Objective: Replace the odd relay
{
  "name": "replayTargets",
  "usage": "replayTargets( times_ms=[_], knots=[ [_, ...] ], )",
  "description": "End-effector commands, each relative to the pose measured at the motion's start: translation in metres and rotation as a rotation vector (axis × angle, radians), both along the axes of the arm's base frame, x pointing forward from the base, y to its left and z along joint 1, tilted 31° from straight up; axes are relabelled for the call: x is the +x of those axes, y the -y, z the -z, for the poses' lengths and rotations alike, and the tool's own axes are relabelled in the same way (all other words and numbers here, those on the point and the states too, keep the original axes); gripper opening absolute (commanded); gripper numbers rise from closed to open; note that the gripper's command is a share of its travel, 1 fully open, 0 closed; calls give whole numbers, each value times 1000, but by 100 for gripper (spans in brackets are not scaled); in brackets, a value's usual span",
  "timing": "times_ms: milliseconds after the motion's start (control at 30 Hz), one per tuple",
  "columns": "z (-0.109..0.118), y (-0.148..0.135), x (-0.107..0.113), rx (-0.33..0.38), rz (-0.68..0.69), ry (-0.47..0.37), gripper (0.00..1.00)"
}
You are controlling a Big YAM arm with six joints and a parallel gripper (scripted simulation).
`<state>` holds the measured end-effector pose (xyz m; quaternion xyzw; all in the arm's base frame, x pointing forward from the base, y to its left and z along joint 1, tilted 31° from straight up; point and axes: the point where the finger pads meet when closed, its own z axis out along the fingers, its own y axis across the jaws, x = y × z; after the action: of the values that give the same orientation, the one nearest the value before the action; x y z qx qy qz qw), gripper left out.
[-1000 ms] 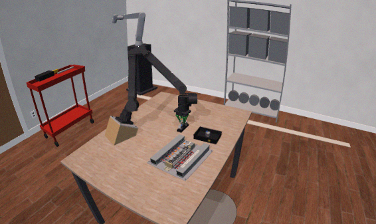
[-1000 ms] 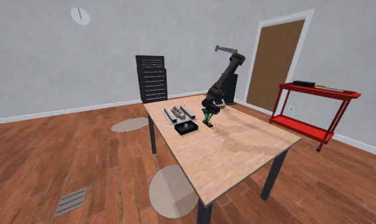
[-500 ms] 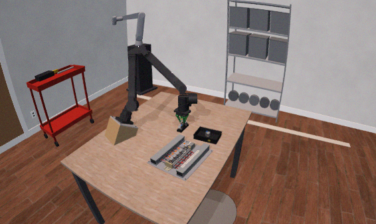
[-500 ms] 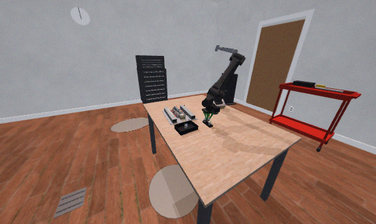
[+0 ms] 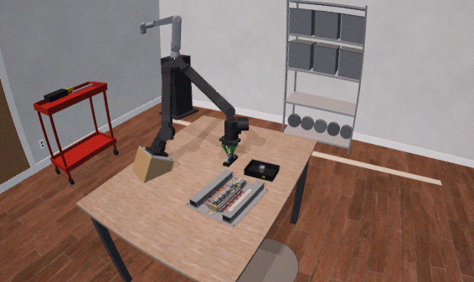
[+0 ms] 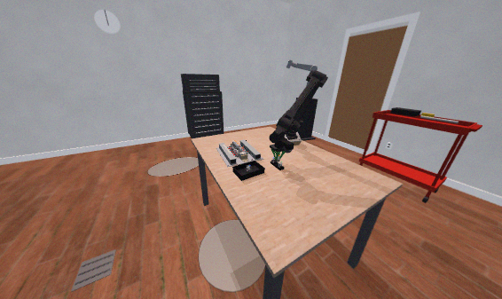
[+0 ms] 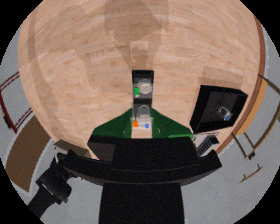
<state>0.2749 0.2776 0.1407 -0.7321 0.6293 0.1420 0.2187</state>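
My gripper points straight down at the far middle of the table, left of the black tray. It is shut on the spare relay, a small dark block with orange and blue on its top, low at the table top. The tray holds one relay, which also shows in the wrist view. The grey relay panel lies in front of the tray, with a row of relays between two grey ducts. Button colors in the row are too small to tell. The gripper also shows in the exterior view.
A tan box sits on the table's left side by the arm's base link. A round mat lies on the floor by the table. A red cart and a metal shelf stand away from the table.
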Motion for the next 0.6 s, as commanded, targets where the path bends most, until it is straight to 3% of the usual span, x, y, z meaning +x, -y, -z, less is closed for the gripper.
replayTargets(
  times_ms=[0, 333, 567],
  knots=[
    [-22, -1, 14, 27, 7, 35, 0],
    [-29, 1, 13, 31, 6, 42, 0],
    [-47, 9, 13, 36, 6, 50, 0]
  ],
)
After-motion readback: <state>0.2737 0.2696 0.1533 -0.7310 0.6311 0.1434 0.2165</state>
